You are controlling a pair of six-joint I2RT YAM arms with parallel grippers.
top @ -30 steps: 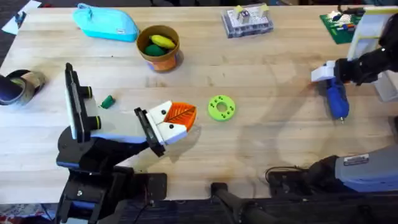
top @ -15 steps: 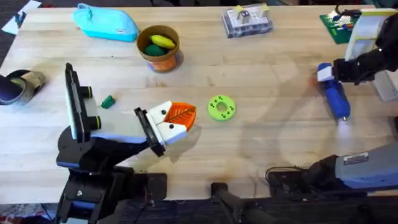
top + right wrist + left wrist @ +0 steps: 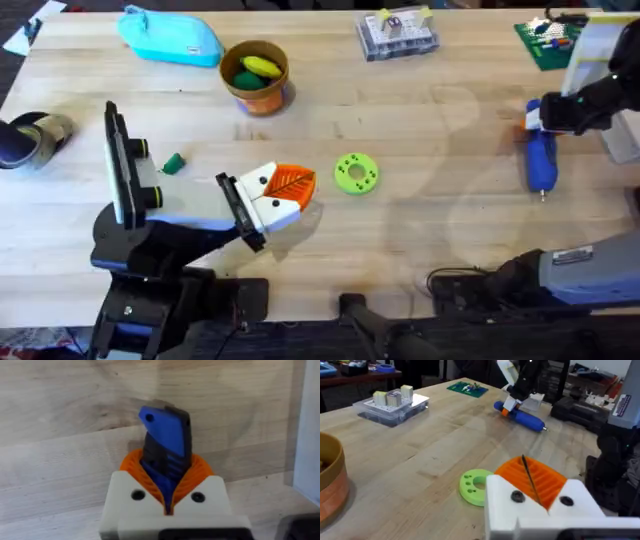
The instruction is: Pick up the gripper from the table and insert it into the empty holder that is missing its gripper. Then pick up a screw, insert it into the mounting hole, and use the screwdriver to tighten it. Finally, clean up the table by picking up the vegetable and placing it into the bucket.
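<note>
My right gripper is shut on the rear end of the blue screwdriver at the table's right side. The thin tip points toward the front edge, low over the wood. In the right wrist view the screwdriver sits between the orange pads of that gripper. The left wrist view shows the screwdriver tilted tip-down. The dark-green vegetable lies left of centre. At the back stands the orange-brown bucket, with a yellow and a green piece inside. My left gripper rests shut and empty near the centre. The loose gripper and its holder are out of view.
A lime-green disc with holes lies just right of my left gripper. A light-blue pouch, a clear parts box and a green circuit board line the back edge. A tape roll sits at the far left.
My right gripper has shifted slightly right with the screwdriver, which swung so that its tip points straighter toward the front edge. The left arm has not moved.
</note>
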